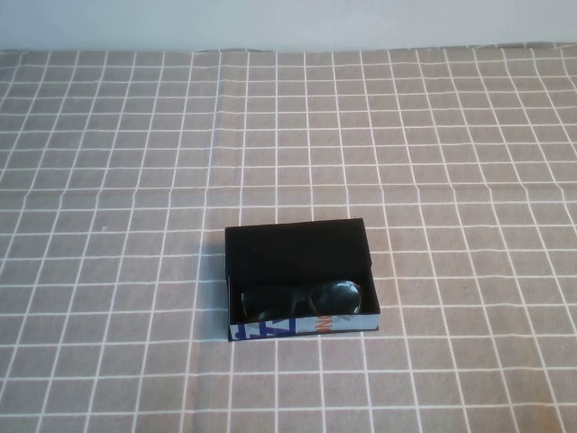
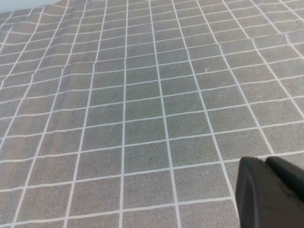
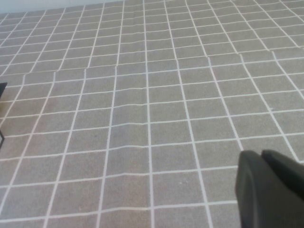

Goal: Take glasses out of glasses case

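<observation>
Glasses [image 1: 302,300] job, nothing touched yet. Starting from the tools: the left gripper [image 2: 270,192] and right gripper [image 3: 268,190] each show only a dark lump in their own wrist view, hanging over bare checked cloth [image 1: 117,180], neither in the high view; can't tell if either is open or closed.

One glasses case [image 1: 297,244], open, mid-table, with one pair lying along its printed front edge. They look light, glossy and easy to scratch (lenses probably slippery), so I'd pinch the frame at the bridge, not the thin arms.
</observation>
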Controlling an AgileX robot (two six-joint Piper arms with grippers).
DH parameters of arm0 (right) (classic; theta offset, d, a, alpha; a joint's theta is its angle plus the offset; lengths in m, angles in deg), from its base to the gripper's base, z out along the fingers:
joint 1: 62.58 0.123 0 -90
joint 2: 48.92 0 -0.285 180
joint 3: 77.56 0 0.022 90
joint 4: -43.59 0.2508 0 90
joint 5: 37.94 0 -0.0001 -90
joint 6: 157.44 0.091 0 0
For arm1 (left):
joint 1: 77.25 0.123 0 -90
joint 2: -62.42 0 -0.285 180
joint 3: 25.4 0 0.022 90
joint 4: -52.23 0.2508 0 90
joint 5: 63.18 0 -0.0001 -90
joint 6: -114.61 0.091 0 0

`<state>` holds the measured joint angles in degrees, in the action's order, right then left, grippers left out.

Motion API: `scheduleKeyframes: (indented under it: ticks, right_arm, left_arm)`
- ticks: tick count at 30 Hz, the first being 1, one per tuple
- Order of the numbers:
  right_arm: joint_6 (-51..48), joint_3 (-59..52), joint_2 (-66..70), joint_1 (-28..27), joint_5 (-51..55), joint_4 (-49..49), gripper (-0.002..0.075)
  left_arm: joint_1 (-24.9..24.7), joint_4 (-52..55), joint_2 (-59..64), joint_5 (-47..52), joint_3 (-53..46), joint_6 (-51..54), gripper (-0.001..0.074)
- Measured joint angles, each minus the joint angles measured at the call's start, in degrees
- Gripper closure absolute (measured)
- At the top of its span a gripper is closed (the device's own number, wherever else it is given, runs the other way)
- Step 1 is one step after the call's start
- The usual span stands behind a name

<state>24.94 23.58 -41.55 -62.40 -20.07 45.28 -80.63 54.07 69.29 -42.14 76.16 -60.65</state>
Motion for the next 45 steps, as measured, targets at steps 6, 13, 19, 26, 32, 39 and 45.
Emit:
scheduleKeyframes:
  ticks: [6, 13, 19, 26, 32, 39, 45]
  right_arm:
    - [0.0, 0.0, 0.0, 0.0, 0.0, 0.0, 0.0743]
    - [0.0, 0.0, 0.0, 0.0, -2.7, 3.4, 0.0743]
    - [0.0, 0.0, 0.0, 0.0, -8.8, 13.7, 0.0743]
    - [0.0, 0.0, 0.0, 0.0, -12.6, 25.5, 0.0743]
    - [0.1, 1.4, 0.5, 0.0, -7.7, 36.0, 0.0743]
    - [-3.4, 17.7, 17.3, 0.0, 13.9, 33.8, 0.0743]
    - [-13.8, 31.7, 39.0, 0.0, 27.7, 29.4, 0.0743]
  left_arm:
    - [0.0, 0.0, 0.0, 0.0, 0.0, 0.0, 0.0739]
    - [0.0, 0.0, 0.0, 0.0, 0.0, 0.0, 0.0739]
    - [0.0, 0.0, 0.0, 0.0, 0.0, 0.0, 0.0739]
    - [0.0, 0.0, 0.0, 0.0, 0.0, 0.0, 0.0740]
    - [0.0, 0.0, 0.0, 0.0, 0.0, 0.0, 0.0739]
    - [0.0, 0.0, 0.0, 0.0, 0.0, 0.0, 0.0740]
    - [0.0, 0.0, 0.0, 0.0, 0.0, 0.0, 0.0739]
